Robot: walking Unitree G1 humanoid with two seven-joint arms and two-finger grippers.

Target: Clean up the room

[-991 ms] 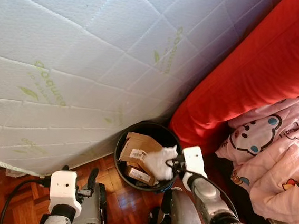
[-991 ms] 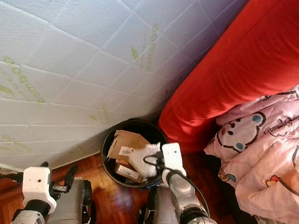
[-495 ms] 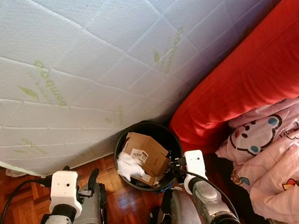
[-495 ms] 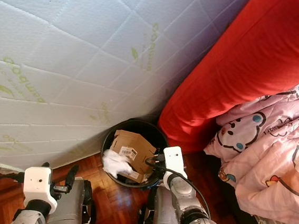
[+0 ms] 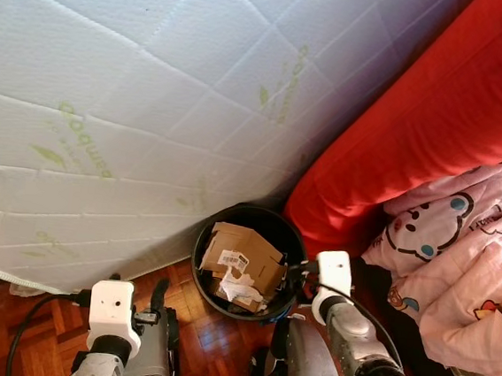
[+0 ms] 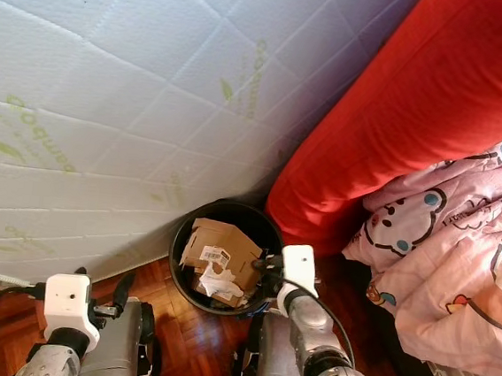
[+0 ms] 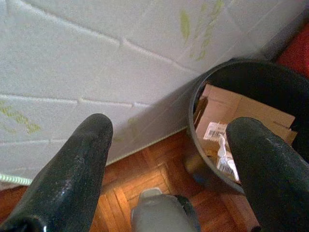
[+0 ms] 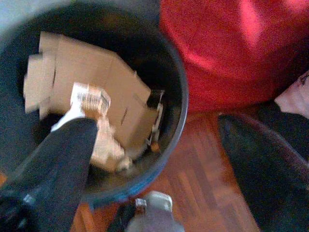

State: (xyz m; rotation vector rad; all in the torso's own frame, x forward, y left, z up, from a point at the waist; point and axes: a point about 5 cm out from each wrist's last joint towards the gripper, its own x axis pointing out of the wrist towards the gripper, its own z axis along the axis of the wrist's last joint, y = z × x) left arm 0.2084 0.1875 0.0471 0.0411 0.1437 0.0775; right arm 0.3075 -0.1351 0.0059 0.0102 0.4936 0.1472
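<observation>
Right gripper (image 8: 154, 145) fingers wide apart, empty, above bin (image 5: 292, 242).

The white quilted mattress (image 5: 153, 99) carries a green word printed several times across its cover beside small leaf marks; it appears to read "bamboo", though the letters run at an angle and are faint. A white shipping label (image 5: 232, 260) sits on the cardboard box (image 5: 245, 254) in the bin, its print too small to read.
</observation>
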